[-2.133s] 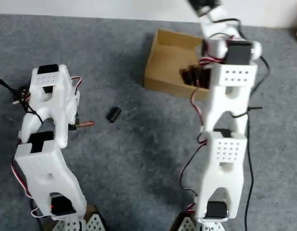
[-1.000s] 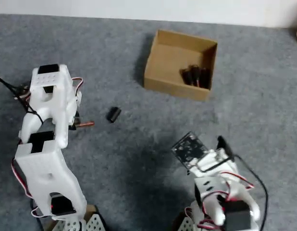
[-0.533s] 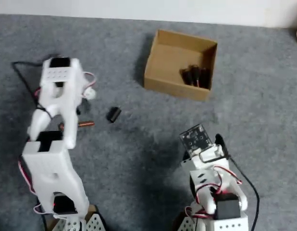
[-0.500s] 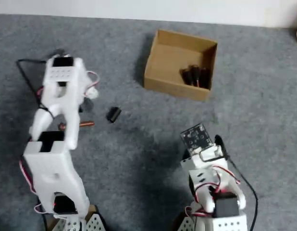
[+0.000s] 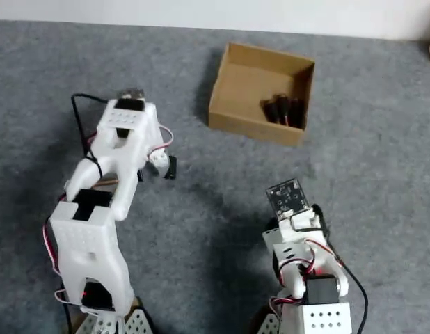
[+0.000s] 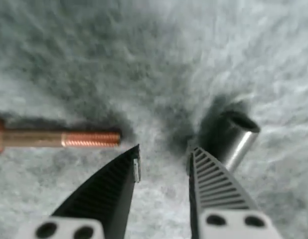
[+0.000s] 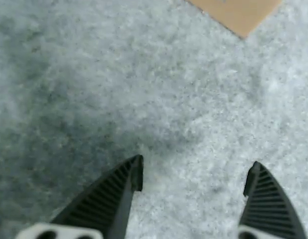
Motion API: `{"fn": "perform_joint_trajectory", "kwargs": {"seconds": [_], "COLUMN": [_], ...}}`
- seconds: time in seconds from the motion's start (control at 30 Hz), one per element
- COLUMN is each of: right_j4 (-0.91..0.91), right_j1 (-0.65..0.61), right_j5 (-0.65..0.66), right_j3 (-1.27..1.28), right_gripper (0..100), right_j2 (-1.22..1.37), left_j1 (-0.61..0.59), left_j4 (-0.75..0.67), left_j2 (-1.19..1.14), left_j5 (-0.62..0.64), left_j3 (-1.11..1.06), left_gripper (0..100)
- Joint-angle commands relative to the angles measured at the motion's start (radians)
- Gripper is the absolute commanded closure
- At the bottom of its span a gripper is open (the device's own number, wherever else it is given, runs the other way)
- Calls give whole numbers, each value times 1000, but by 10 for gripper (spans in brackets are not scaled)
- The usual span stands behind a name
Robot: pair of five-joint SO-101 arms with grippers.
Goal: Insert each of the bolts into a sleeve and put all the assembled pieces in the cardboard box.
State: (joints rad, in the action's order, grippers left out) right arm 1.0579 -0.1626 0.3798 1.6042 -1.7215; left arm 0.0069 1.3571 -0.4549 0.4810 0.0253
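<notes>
The left gripper hangs released, the sleeve just beside one fingertip and the bolt near the other, while the right gripper gapes wide.

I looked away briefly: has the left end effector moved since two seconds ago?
Yes. The left end effector swung toward the cardboard box, now beside the sleeve.

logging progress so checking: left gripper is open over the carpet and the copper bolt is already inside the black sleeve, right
Not quite: the copper bolt lies on the carpet apart from the black sleeve, not inside it, as the left wrist view shows. The left gripper is open over the carpet.
</notes>
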Motion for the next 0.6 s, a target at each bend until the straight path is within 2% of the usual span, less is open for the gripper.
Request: {"fn": "perform_joint_trajectory", "kwargs": {"seconds": [0.0, 0.27, 0.33, 0.43, 0.57], "right_j4": [-28, -81, -81, -81, -82], "right_j1": [12, 8, 8, 8, 7], "right_j5": [-6, -6, -6, -6, -6], "right_j3": [-4, 50, 50, 51, 51], "right_gripper": [699, 699, 699, 699, 699], "right_j2": [-4, -4, -4, -4, -4], "left_j1": [53, 352, 389, 372, 246], "left_j4": [-9, -15, -17, -9, 38], "left_j2": [8, 16, 19, 22, 22], "left_j5": [-6, -5, -5, -5, -9], "left_j3": [-28, -42, -42, -42, 10], "left_gripper": [839, 839, 839, 839, 839]}}
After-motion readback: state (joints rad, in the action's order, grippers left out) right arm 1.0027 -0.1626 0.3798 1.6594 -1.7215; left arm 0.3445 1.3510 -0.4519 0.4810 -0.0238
